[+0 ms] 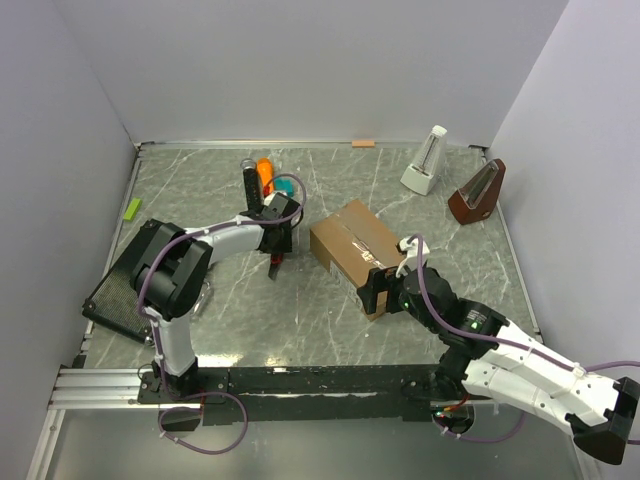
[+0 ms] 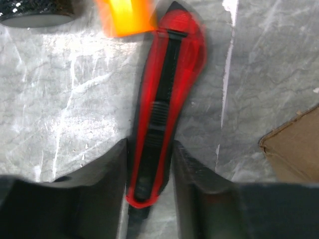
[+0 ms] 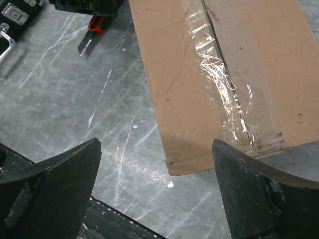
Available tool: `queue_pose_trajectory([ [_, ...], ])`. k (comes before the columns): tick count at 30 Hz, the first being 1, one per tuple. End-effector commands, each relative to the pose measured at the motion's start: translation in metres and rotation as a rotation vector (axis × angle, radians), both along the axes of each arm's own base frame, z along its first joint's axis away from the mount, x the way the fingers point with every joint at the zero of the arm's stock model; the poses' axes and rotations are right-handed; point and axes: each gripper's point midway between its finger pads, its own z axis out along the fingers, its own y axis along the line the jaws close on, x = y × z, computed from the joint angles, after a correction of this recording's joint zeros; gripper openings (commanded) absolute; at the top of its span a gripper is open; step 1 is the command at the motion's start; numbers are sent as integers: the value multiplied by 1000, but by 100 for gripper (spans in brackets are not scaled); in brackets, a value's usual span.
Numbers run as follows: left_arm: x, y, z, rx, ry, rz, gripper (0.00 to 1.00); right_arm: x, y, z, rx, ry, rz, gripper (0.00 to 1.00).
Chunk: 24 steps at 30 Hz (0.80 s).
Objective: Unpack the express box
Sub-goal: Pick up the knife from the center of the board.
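Top external view first: the express box (image 1: 355,245) sits mid-table, a touch right of centre, turned on a diagonal, flaps down and the clear tape strip (image 3: 219,74) running along its top seam. Right wrist camera confirms it, the tape is shiny, wrinkled and unbroken over the seam. The right gripper (image 1: 385,288) is at the box's near end, and its jaws are spread wide: one finger (image 3: 55,189) over bare marble on one side, the other well apart on the far side of the frame, with the box's near corner showing between them. Nothing is held there.

Over to the left, just beside the box: the left gripper (image 1: 278,235) is down over a red utility knife (image 2: 167,99). Left wrist view shows both dark fingers (image 2: 112,174) hugging the sides of the handle's near end, very close, but whether they truly pinch it I cannot tell. The knife's black slider runs down its middle, and a cardboard corner peeks in at the right edge.

Further out, an orange object (image 1: 265,172) lies beyond the left gripper. At far right stand a white pyramid-shaped object (image 1: 427,162) and a brown pyramid-shaped object (image 1: 478,192). At the left edge of the table (image 1: 330,330) rests a flat black ribbed case (image 1: 125,285), with a small green piece (image 1: 132,208) beyond it.
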Motion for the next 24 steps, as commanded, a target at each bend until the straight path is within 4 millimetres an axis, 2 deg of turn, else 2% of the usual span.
queue_pose_trajectory([
  [1, -5, 0, -4, 13, 14, -27, 30, 6, 1, 18, 22, -41, -14, 99],
  [3, -5, -1, 5, -2, -9, -28, 18, 7, 2, 23, 24, -43, -15, 99],
  [6, -7, -3, 36, -38, -77, -35, 10, 9, 3, 30, 44, -55, -27, 99],
  [10, -21, -1, 103, -159, -224, -36, 7, 14, 5, 49, 125, -81, -69, 99],
  [13, -44, -2, 147, -272, -327, -86, 5, 7, 23, 71, 222, -127, 35, 99],
  [15, -61, -4, 170, -342, -389, -142, 4, 1, 35, 90, 300, -152, 98, 99],
  [18, -90, -12, 195, -453, -455, -252, 2, -7, 53, 113, 387, -155, 186, 99],
  [22, -123, -16, 210, -527, -511, -355, 1, -19, 79, 137, 428, -107, 308, 99],
  [24, -136, -17, 218, -550, -554, -404, 1, -15, 80, 146, 430, -89, 283, 99],
])
